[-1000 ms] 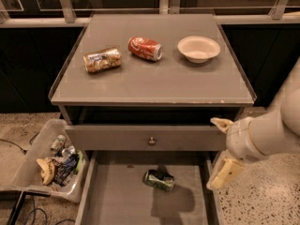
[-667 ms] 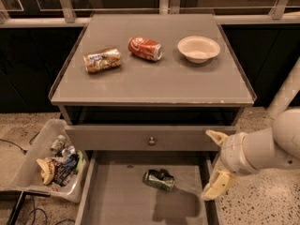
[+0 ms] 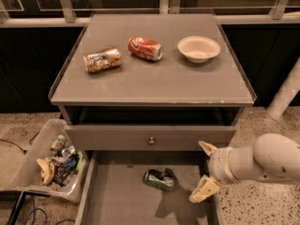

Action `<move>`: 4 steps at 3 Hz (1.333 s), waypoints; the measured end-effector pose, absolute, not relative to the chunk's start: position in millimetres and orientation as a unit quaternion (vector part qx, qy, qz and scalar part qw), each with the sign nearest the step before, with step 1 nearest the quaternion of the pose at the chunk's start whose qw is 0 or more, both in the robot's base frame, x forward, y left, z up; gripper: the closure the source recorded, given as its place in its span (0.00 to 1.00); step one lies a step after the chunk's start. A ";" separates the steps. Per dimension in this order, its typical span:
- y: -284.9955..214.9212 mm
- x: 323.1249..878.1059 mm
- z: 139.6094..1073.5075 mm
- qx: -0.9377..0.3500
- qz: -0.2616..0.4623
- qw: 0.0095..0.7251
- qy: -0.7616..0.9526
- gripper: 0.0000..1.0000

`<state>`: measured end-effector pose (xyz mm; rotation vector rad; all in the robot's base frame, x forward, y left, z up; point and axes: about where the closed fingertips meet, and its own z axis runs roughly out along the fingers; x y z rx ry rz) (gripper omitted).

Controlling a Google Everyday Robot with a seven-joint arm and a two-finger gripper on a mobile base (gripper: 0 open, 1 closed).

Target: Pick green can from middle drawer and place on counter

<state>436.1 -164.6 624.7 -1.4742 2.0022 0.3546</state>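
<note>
Though illegibly labelled, the green can point(image 3: 159, 180) lies near the spread pincer point(image 3: 206, 168).

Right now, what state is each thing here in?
green can: on its side in the middle drawer.
middle drawer: pulled open.
knobbed drawer: shut.
red can: on its side on the counter.
gold-brown can: on its side.
bowl: upright, empty.
gripper: open, right of the green can.

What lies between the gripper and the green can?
Nothing: only bare, shadowed middle drawer floor separates the green can from the open gripper at its right, per the camera view.
</note>
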 end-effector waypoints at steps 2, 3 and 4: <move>-158.3 447.6 584.4 -0.533 0.162 0.318 0.767 0.00; -145.6 430.0 548.9 -0.538 0.174 0.314 0.763 0.00; -133.5 418.3 499.7 -0.536 0.182 0.312 0.763 0.00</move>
